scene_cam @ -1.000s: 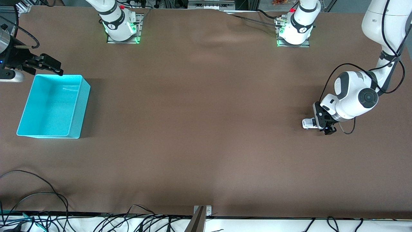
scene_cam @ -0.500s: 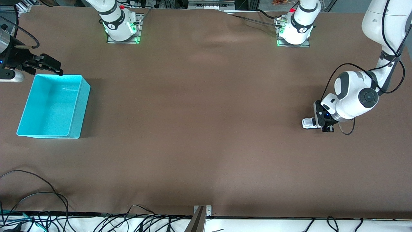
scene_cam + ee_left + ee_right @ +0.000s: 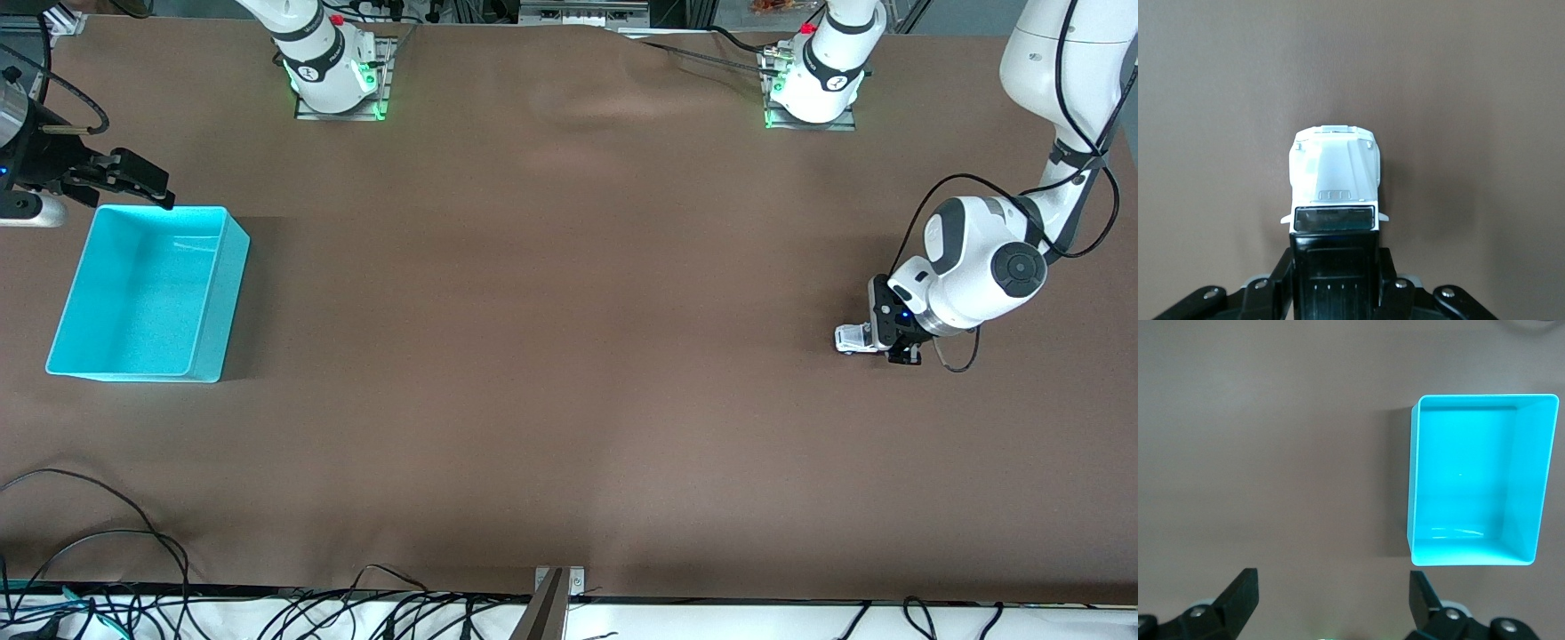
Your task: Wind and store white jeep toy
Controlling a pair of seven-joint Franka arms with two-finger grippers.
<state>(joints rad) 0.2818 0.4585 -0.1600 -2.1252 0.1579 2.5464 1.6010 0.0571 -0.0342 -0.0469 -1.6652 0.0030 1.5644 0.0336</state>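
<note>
No readable writing anywhere on the table.

The white jeep toy (image 3: 1335, 177) carries a small raised plate on its hood, but its marks are too fine to make out. The arm bases at the table's edge show dark round emblems on their collars, also illegible from here.

Left gripper (image 3: 893, 345) low at the table, jaws clamped, right gripper (image 3: 133, 182) raised, jaws wide, waiting

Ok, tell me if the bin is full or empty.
Empty. The bin shows only its bare turquoise floor in the right wrist view; the jeep sits on the table, clamped by the left gripper.
</note>
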